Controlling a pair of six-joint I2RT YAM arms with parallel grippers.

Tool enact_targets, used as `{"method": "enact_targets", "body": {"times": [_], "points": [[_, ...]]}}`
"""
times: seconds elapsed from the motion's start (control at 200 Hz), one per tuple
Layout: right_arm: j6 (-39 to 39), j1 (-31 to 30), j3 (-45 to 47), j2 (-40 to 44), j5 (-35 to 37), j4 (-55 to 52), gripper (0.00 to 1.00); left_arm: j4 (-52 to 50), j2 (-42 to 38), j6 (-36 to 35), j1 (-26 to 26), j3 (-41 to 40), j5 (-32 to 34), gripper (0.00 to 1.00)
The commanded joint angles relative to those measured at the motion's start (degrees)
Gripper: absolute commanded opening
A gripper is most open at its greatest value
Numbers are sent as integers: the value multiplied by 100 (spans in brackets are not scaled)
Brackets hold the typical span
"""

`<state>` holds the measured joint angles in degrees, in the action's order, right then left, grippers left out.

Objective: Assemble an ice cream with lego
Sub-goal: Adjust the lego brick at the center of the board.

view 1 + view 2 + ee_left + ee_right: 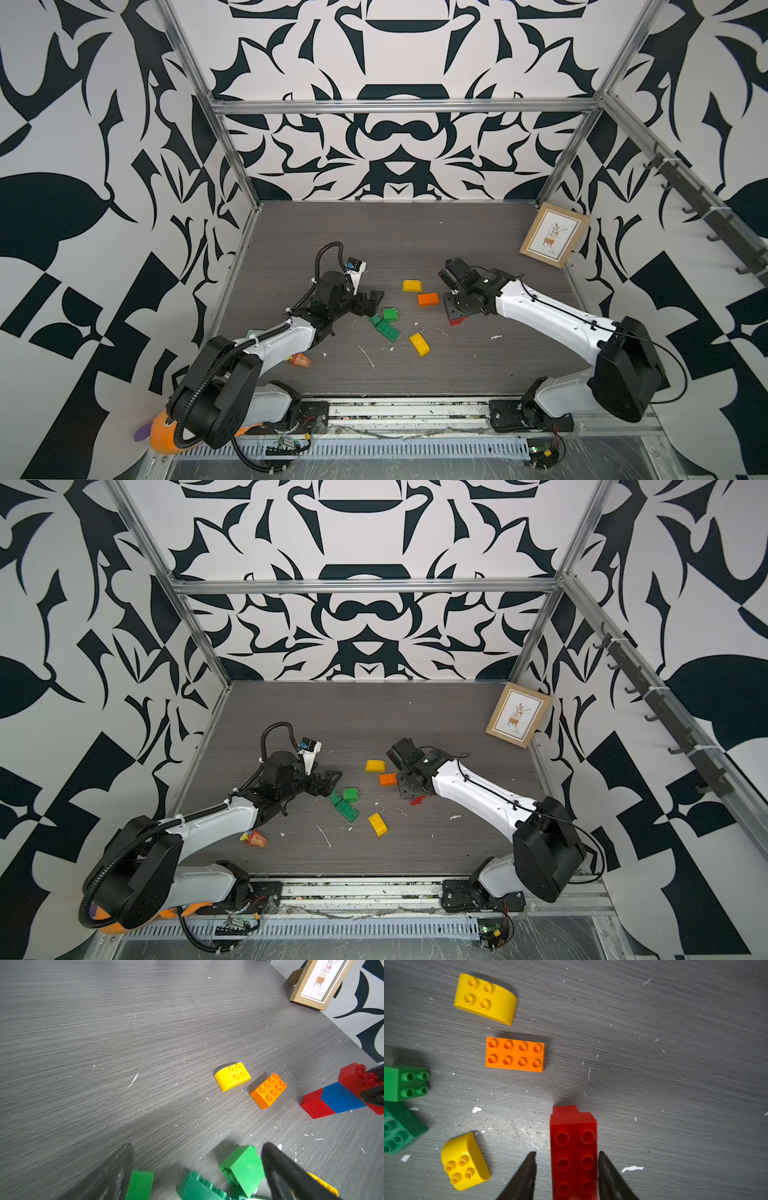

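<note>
My right gripper (566, 1154) points down over a stack of red and blue lego (336, 1097). Its jaws stand open either side of the top red brick (574, 1147), with a gap on one side. An orange brick (428, 299) and a yellow dome brick (412, 285) lie just left of it. My left gripper (198, 1145) is open and low over a cluster of green bricks (388, 331), with a green cube (244, 1167) next to one finger. A second yellow dome brick (420, 344) lies nearer the front.
A framed picture (555, 235) leans in the back right corner. A crumpled orange-red wrapper (300, 360) lies by my left forearm. An orange plush toy (164, 434) sits at the front left, off the table. White scraps dot the grey table (415, 232).
</note>
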<state>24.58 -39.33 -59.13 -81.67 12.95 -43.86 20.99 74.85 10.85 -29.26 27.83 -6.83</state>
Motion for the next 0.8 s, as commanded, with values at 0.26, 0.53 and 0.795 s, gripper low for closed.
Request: {"method": "enact_targets", "body": {"times": [0.26, 0.53, 0.795], "points": [[-507, 28, -1122, -95, 81, -579, 60, -134, -351, -18, 8, 99, 67, 99], [-1997, -238, -2158, -1255, -1608, -627, 61, -246, -780, 76, 27, -6, 428, 99], [-2746, -233, -3402, -2809, -1917, -1728, 63, -344, -1226, 44, 104, -141, 572, 99]]}}
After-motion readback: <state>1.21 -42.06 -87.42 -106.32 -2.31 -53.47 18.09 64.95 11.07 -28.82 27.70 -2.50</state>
